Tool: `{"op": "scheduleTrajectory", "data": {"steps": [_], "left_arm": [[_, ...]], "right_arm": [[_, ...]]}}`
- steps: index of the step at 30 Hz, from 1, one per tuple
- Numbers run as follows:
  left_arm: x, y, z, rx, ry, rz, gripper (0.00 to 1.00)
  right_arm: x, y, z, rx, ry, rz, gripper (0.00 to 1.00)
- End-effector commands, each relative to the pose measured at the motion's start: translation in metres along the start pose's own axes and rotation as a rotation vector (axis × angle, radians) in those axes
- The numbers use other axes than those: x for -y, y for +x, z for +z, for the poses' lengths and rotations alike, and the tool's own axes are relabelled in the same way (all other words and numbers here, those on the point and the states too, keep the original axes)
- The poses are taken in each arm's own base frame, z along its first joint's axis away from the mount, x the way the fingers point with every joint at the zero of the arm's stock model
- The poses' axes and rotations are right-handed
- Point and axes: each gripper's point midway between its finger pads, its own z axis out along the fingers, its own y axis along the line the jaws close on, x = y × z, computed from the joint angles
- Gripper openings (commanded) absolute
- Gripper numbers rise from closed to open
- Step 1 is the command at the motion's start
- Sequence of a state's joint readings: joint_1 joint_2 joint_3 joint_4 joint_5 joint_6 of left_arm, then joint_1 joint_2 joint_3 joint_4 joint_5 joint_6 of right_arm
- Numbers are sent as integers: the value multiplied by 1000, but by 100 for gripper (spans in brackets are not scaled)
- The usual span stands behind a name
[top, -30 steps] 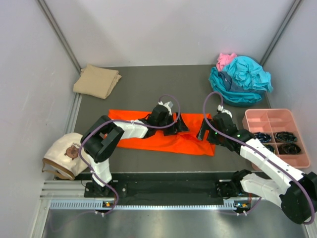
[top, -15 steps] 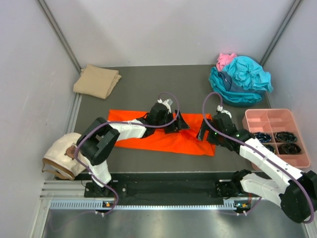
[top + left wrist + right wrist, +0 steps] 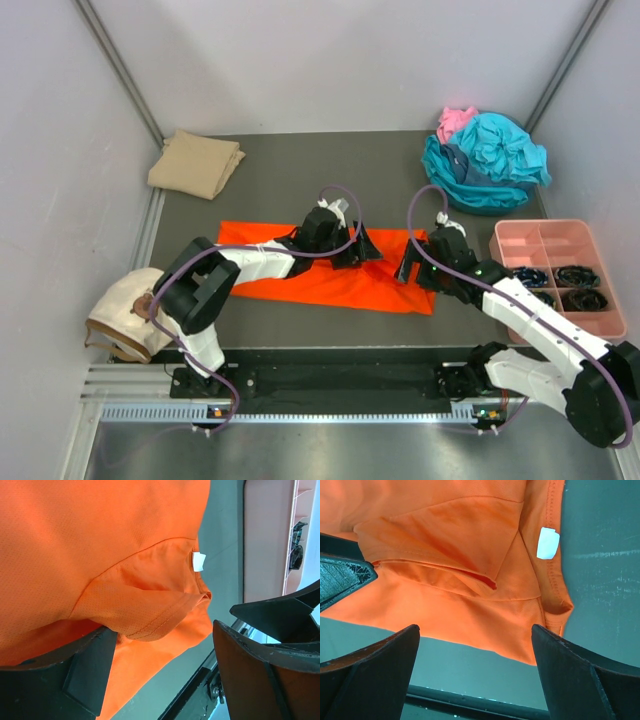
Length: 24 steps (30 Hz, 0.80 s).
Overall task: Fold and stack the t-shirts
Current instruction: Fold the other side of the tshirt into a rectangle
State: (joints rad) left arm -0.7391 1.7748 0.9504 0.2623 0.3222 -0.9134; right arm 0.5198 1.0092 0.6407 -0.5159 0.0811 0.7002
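**Orange t-shirt spread under two released grippers**

The pink tray (image 3: 520, 243), at 3 o'clock on the table, holds small dark items in its near compartments; what they are cannot be told. The orange t-shirt (image 3: 330, 285) lies flat at centre as a long band running from 9 to 3 o'clock, with hemmed layers lapped over one another and a white label (image 3: 548, 543) at its 3 o'clock end. The left gripper (image 3: 352, 252) and right gripper (image 3: 412, 268) stand over that end, jaws spread wide, grasping nothing. A tan t-shirt (image 3: 195, 163) lies folded at 10 o'clock. Teal t-shirts (image 3: 490, 160) and a pink t-shirt (image 3: 455, 120) are heaped at 2 o'clock.
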Motion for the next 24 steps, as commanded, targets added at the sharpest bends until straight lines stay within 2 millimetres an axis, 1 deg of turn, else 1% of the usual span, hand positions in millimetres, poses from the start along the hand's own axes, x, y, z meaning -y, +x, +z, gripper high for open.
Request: {"op": "scheduleTrajectory", "data": {"steps": [1, 5, 13, 22, 23, 24], "left_arm": [[38, -29, -16, 74, 87, 52, 82], [42, -33, -20, 82, 86, 68, 82], [40, -36, -24, 97, 71, 67, 82], [30, -27, -21, 75, 62, 49, 82], [28, -26, -21, 71, 59, 46, 81], [29, -26, -21, 73, 63, 48, 69]], "right_arm": [[-9, -8, 0, 27, -31, 2, 93], [-10, -7, 1, 24, -37, 3, 93], [-10, -6, 2, 23, -38, 1, 93], [-9, -4, 3, 19, -39, 4, 93], [-8, -4, 3, 19, -36, 4, 93], [-8, -4, 3, 19, -36, 5, 93]]}}
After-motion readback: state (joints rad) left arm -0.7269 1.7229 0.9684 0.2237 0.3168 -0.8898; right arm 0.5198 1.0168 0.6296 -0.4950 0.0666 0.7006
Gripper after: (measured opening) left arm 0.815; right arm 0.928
